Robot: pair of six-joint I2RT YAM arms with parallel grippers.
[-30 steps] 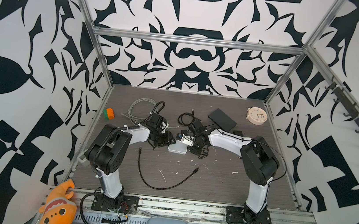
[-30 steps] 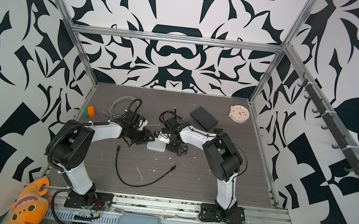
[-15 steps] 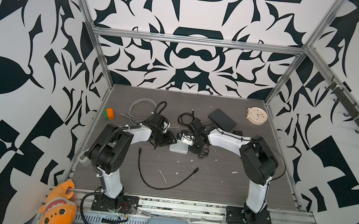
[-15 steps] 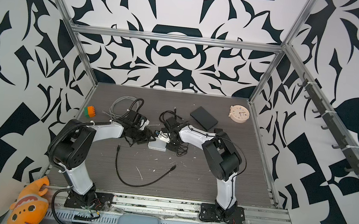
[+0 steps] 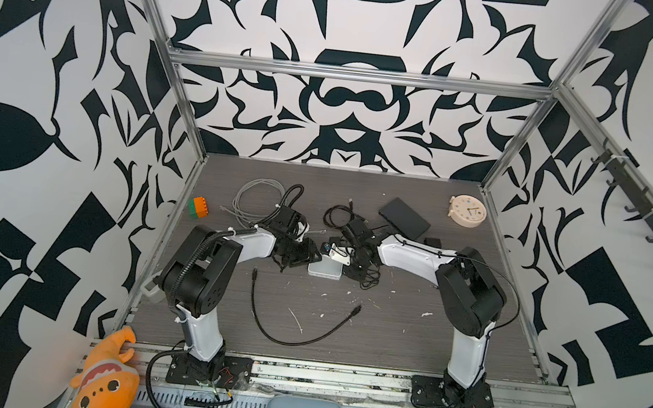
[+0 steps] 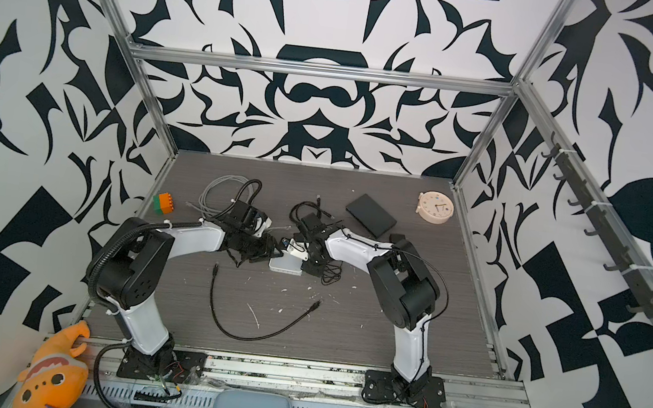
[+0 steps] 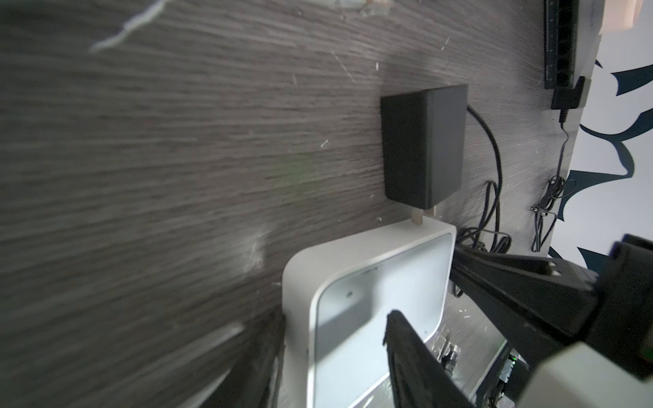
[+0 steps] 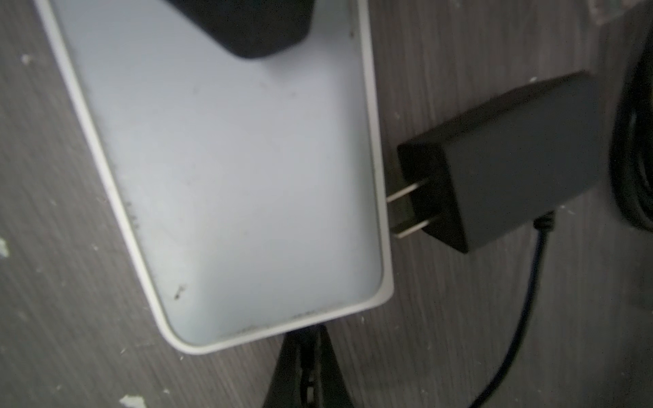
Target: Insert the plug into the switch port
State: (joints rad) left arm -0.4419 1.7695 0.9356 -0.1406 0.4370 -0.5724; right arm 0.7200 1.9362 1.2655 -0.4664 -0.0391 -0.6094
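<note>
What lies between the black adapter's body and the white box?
Only the two prongs of the adapter, reaching the side of the white box; the table under them is bare. Seen in the right wrist view.

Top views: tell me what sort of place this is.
Likely a robot test cell: a left arm and right arm bolted to a rail fronting a wood-grain table, boxed in by an aluminium frame and black-and-white patterned walls.

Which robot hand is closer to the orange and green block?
Left. The left gripper is at the white box on the side facing the orange and green block; the right gripper is beyond, across the box.
</note>
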